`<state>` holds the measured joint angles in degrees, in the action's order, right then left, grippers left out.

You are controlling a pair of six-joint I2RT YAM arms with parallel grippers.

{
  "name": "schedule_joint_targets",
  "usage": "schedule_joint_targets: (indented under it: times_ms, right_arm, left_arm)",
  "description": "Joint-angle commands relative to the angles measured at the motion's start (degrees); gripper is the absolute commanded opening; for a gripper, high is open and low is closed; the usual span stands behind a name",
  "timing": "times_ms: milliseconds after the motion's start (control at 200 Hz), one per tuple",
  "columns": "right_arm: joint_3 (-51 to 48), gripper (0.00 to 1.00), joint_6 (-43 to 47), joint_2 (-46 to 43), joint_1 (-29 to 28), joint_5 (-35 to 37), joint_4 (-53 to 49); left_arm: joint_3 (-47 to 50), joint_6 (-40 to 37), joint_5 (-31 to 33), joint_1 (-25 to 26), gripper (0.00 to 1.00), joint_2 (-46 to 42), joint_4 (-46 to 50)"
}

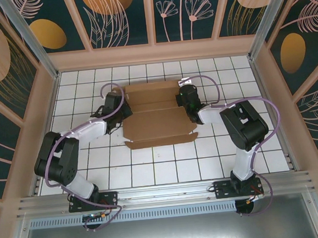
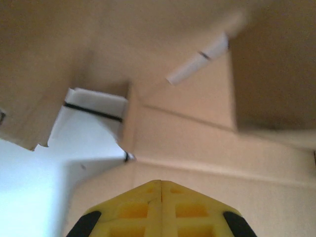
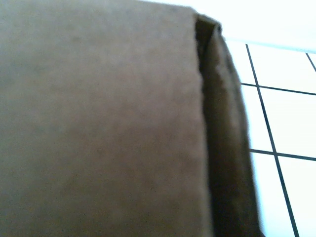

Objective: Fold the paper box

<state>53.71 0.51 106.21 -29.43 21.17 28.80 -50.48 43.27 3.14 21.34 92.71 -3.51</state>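
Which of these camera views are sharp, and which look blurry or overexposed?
Top external view: sharp and evenly lit, the plain brown cardboard paper box crisp on the white tiled table. Left wrist view: mostly soft, cardboard too close to focus, the yellow left pincer fairly sharp. Right wrist view: cardboard dim and blurred, table washed out white at top right.

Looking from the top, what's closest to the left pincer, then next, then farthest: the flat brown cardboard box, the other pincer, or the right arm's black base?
1. Flat brown cardboard paper box: right beside the left pincer, at the box's left edge.
2. Right pincer: across the box, at its right edge.
3. Right arm's black base: at the near edge, far right.
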Motion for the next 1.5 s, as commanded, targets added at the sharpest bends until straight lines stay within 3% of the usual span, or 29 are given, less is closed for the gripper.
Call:
schedule_joint_targets:
  times_ms: [0,205,586,1026,1211,1496]
  right_arm:
    - [0.41,0.0,0.02,2.27,-0.35,1.31,-5.07]
    - [1.03,0.0,-0.07,2.83,-0.36,0.99,-5.33]
    - [0.54,0.0,-0.49,3.0,-0.63,0.49,-4.98]
    - [1.41,0.0,-0.47,4.65,-0.76,0.25,-6.18]
    - [1.22,0.0,-0.15,3.7,0.63,-0.32,-6.65]
    - [1.54,0.0,1.73,3.45,0.87,-2.86,-7.24]
  left_arm:
    - [-0.61,2.7,1.44,-3.11,0.0,1.49,-2.9]
    - [-3.27,3.33,1.25,-3.44,0.0,5.11,-2.21]
    - [-1.7,7.21,-9.85,-3.39,0.0,11.43,-11.27]
    - [-1.3,6.46,-14.41,-3.13,0.02,15.44,-14.92]
    - [0.86,0.96,-7.55,-3.2,0.06,0.97,-9.63]
    - [7.95,-8.15,12.59,-4.45,0.28,-24.59,-3.54]
